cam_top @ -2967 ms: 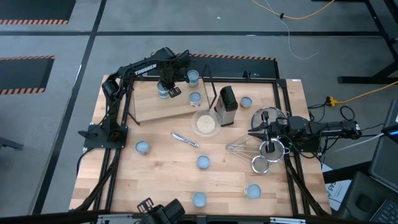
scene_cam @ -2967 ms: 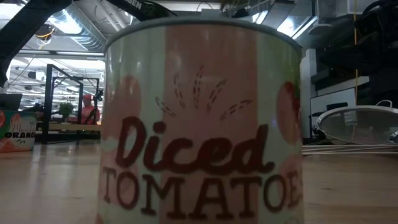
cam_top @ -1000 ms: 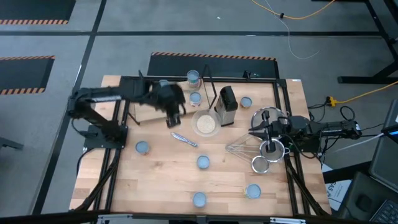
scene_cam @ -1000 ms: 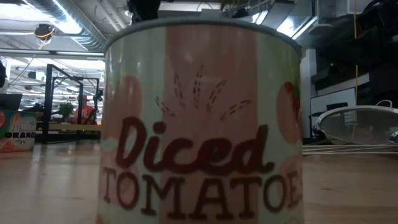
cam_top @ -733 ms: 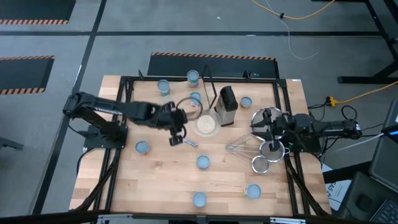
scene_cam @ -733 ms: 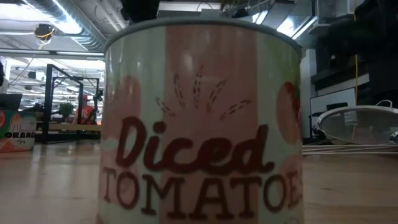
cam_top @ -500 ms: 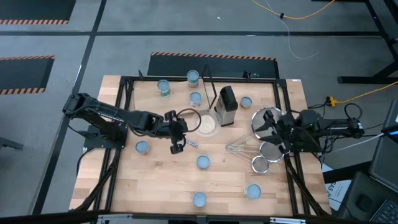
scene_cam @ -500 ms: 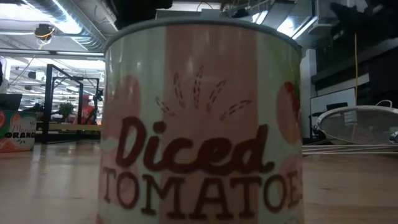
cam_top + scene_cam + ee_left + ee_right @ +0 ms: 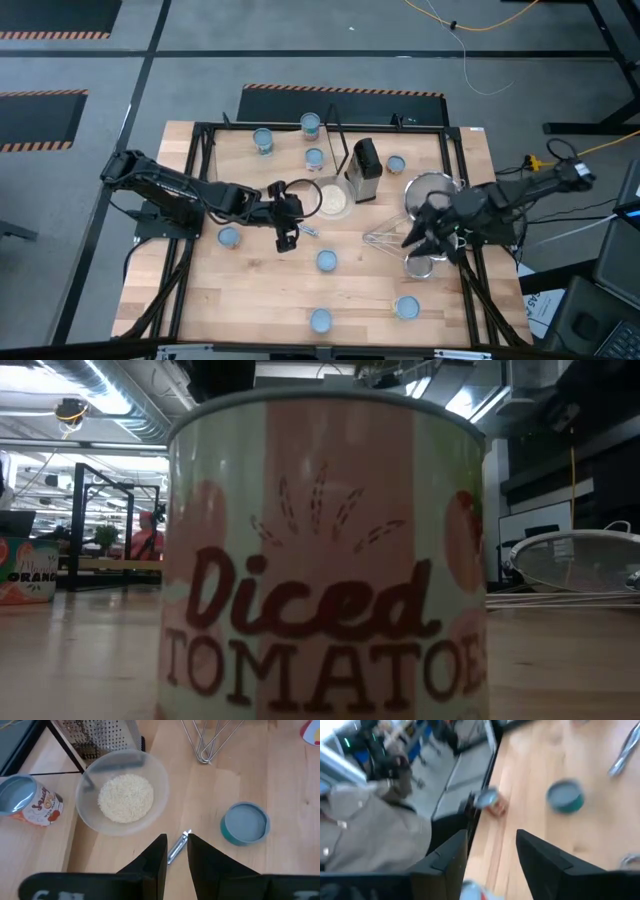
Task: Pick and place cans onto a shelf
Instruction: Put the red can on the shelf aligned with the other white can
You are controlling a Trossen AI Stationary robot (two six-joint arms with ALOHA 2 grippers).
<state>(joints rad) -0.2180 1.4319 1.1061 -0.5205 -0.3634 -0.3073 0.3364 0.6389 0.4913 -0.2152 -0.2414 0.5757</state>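
Three cans sit on the shelf (image 9: 240, 160) at the far side of the table: one (image 9: 263, 140) near its left end, one (image 9: 310, 124) at the back, one (image 9: 314, 158) at the front. More tins lie scattered on the tabletop: one (image 9: 228, 237) at the left, a teal-sided one (image 9: 327, 261) mid-table, one (image 9: 320, 321) at the near edge, one (image 9: 406, 307) near right, one (image 9: 396, 164) beside the grater (image 9: 364, 170). Left gripper (image 9: 284, 238) reaches out over a metal utensil (image 9: 308, 230), just in front of the bowl of rice (image 9: 330, 199); its fingers (image 9: 155, 857) stand slightly apart, gripping nothing. Right gripper (image 9: 421, 238) hovers by the wire strainers (image 9: 428, 190), fingers (image 9: 540, 865) partly spread and empty. Down at table level, a "Diced Tomatoes" can (image 9: 325, 555) fills the view
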